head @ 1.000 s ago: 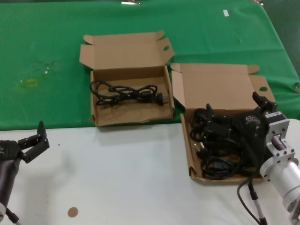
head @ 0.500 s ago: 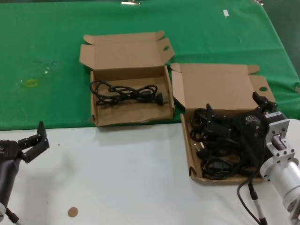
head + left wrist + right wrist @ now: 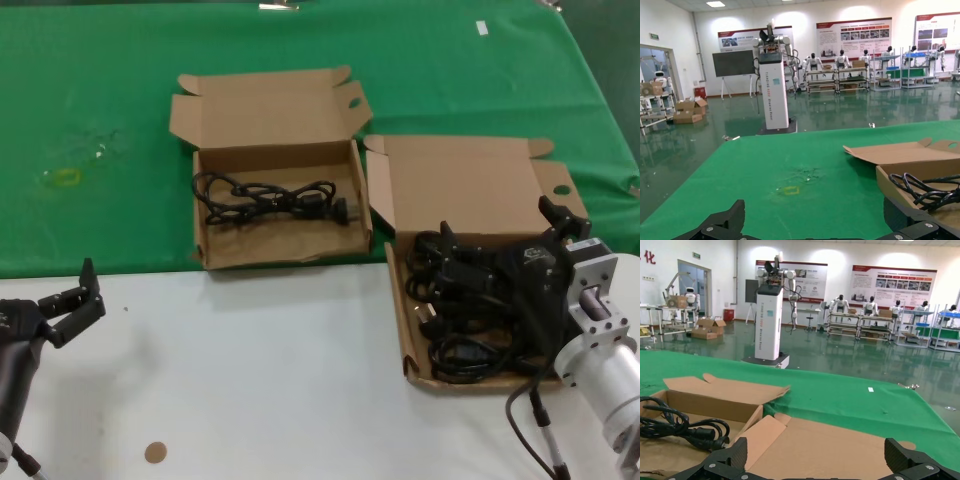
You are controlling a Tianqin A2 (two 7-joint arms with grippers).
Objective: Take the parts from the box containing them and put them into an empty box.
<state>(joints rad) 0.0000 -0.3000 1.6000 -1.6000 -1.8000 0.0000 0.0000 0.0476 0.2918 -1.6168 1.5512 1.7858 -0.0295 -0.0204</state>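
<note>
A cardboard box at the right holds a pile of several black power cords. My right gripper hovers open and empty just above that pile. A second cardboard box to its left, on the green cloth, holds one looped black cord. The right wrist view shows my right gripper wide open over the right box's raised lid, with the single cord off to one side. My left gripper is parked open at the table's near left; its wrist view shows nothing between the fingers.
Green cloth covers the far half of the table and white surface the near half. A small brown disc lies near the front edge. Both boxes' lids stand open towards the back.
</note>
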